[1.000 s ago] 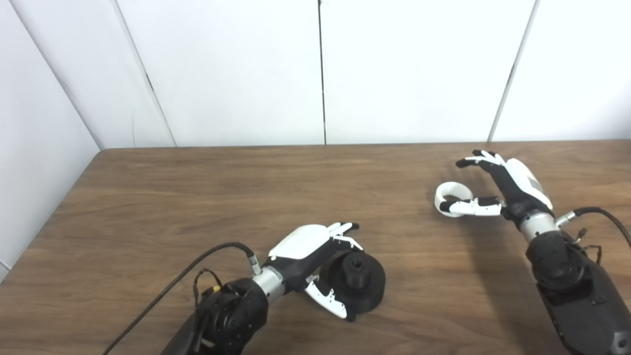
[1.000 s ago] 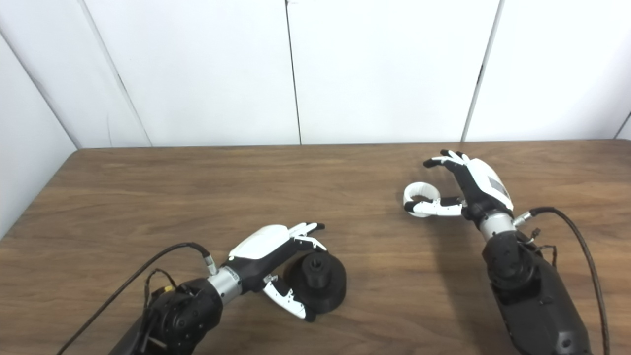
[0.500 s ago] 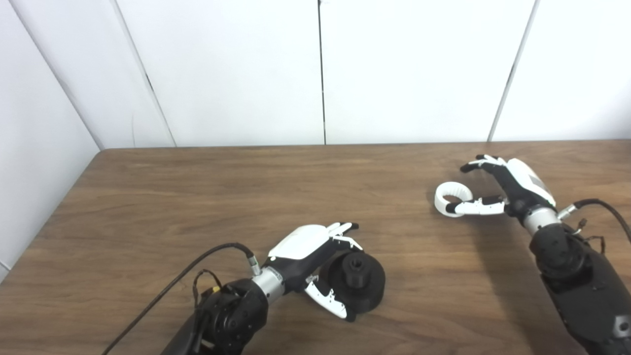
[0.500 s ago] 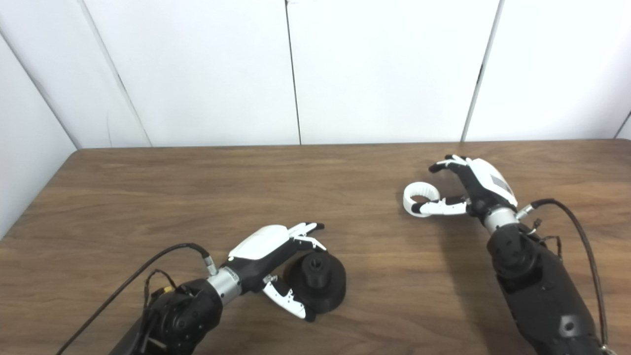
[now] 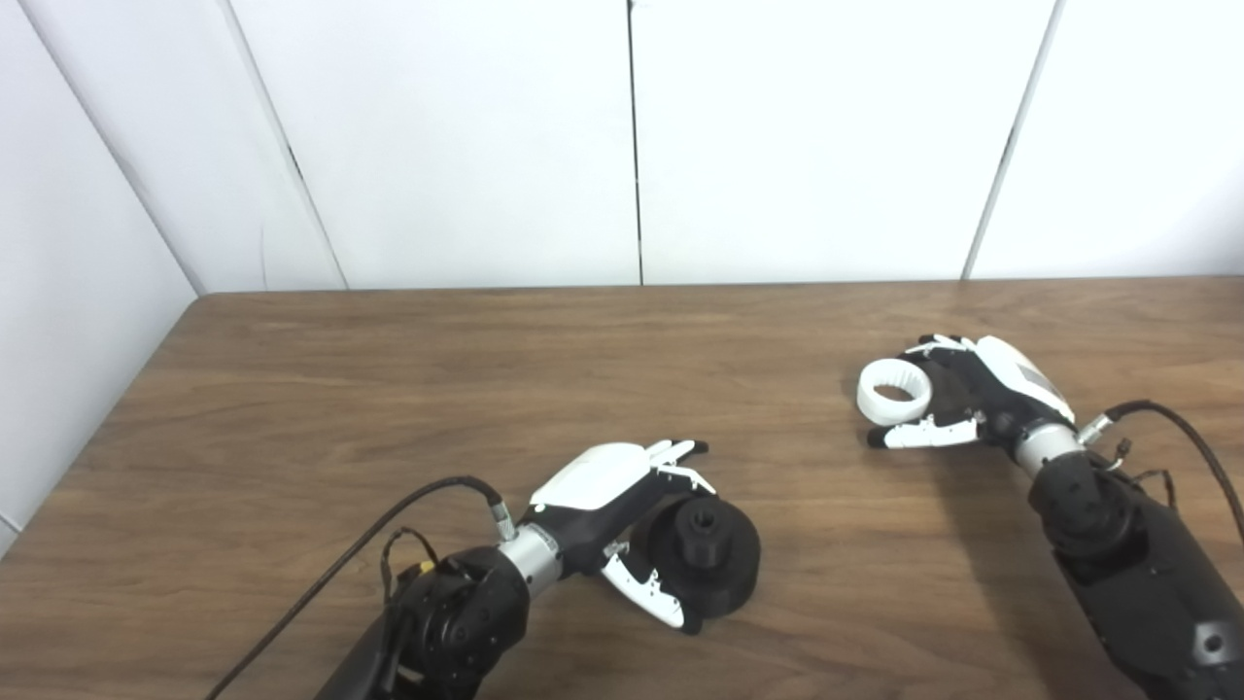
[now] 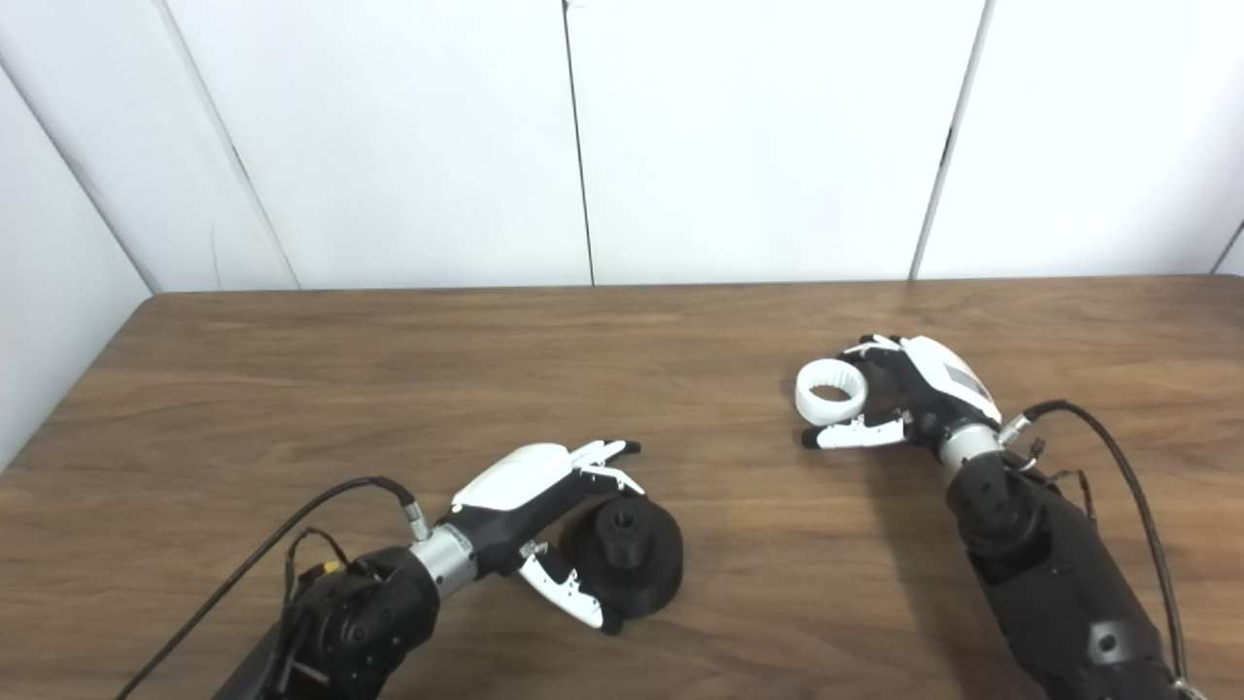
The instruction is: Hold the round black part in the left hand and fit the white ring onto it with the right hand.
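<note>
On the brown wooden table (image 5: 389, 389) the round black part (image 5: 707, 556) sits near the front edge, a little left of the middle. It is a squat disc with a raised hub on top. The left hand (image 5: 622, 506) lies against its left side: the upper fingers (image 5: 680, 453) reach over the far-left rim, and the thumb (image 5: 646, 595) curves along the near-left rim. The hand cups the part from the left with its fingers spread around it. Whether it truly grips the part or only rests against it cannot be told from either view.

The white ring (image 5: 894, 391) is well apart from the black part, over on the right side of the table and farther back. It lies with its opening facing upward. The right hand (image 5: 977, 394) is just to the right of it, low over the table. Its curled fingers (image 6: 870, 350) come round the ring's far-right side. Its thumb (image 5: 918, 436) stretches leftward, just near of the ring. The ring thus sits in the crook between fingers and thumb. The fingers appear to touch its right edge, but whether the hand has closed on it cannot be told.

A black cable (image 5: 369, 544) runs from the left wrist toward the near edge, and another cable (image 6: 1118, 457) loops from the right wrist. White wall panels (image 5: 622, 136) stand behind the table's far edge.
</note>
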Robot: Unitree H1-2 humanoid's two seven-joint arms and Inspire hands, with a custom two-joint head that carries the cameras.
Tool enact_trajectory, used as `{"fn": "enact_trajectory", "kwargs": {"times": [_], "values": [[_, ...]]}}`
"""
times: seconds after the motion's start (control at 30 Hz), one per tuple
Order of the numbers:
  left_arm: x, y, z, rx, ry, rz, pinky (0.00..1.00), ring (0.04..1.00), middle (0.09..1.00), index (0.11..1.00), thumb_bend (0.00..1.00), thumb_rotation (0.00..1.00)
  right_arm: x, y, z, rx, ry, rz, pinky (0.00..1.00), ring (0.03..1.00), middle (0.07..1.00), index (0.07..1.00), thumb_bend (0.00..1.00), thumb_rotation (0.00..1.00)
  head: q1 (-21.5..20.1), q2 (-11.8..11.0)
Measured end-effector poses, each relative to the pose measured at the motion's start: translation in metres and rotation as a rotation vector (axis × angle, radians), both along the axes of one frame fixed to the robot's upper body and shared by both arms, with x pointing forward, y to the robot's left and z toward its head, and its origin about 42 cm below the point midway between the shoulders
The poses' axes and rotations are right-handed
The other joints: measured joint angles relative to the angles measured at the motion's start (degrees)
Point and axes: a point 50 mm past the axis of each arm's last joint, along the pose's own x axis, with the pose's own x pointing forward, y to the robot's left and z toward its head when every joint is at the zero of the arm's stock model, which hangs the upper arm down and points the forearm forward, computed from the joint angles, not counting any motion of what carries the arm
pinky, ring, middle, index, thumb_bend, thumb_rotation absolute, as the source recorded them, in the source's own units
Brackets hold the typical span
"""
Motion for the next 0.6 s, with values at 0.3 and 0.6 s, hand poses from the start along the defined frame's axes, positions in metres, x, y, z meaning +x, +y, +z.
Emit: {"fn": "enact_trajectory", "kwargs": {"times": [0.3,0.6], "values": [[0.0,-0.0013,0.0013,0.006,-0.004,0.001,0.92,1.0,1.0,0.695,0.91,0.21,0.0006,-0.0001,-0.0011,-0.001,0.01,0.002,0.99,0.991,0.923,0.737,0.89,0.36,0.2,0.1],[-0.0002,-0.0017,0.0017,0.008,0.0,0.003,0.94,1.0,1.0,0.694,0.91,0.2,0.0031,-0.0016,-0.0018,0.002,-0.024,-0.002,0.96,0.961,0.891,0.678,0.84,0.3,0.3,0.2]]}}
